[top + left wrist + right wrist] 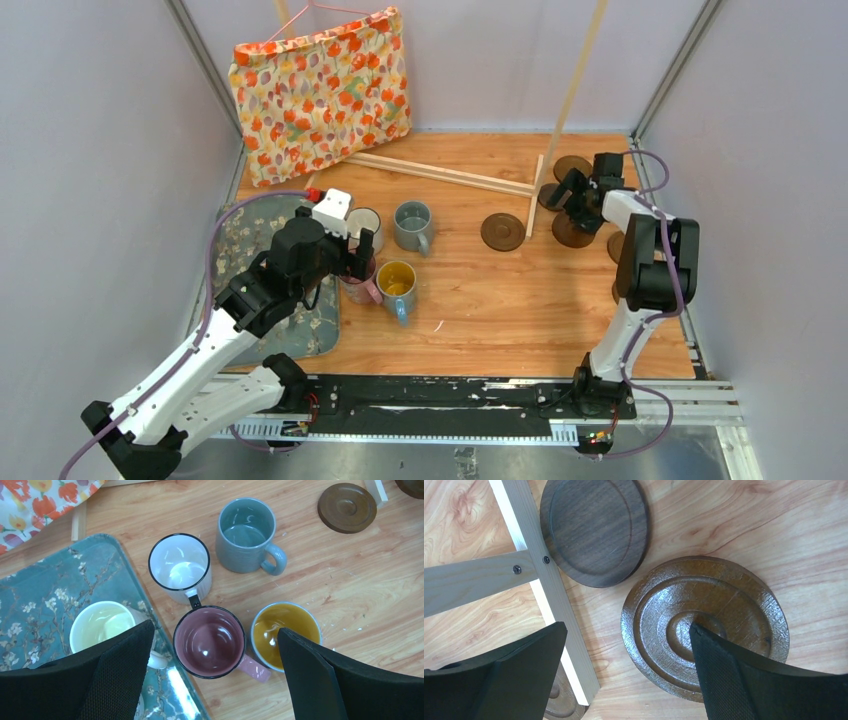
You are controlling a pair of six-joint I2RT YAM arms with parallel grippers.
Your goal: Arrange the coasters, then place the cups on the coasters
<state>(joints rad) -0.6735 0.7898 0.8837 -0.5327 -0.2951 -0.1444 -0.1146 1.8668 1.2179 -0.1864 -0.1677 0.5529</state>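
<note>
Progress: early, by my reading. No cup stands on a coaster, and the coasters are not yet laid out.
Coasters: scattered at the far right around a wooden frame (440, 172). A ringed coaster (724, 605) lies just beside a smooth coaster (594, 530), and a lone coaster (502, 231) sits nearer the middle.
Coaster axis: round and flat on the wood, so no long axis.
Cups: grouped at the left. The pink mug (210, 641), white mug (179, 562), grey-blue mug (246, 532) and yellow-lined mug (285, 632) are on the table (480, 310); the cream mug (97, 625) is on the floral mat (40, 595).
Cup axis: all are upright, mouths up.
Handles: the pink and grey-blue handles point near-right; the white one points at the pink mug.
Left gripper (214, 630): spread wide, empty, hovering above the pink mug.
Right gripper (628, 627): spread wide, empty, over the ringed coaster's edge; I cannot tell whether it touches.
Left to do: arrange the coasters, then seat every cup.
</note>
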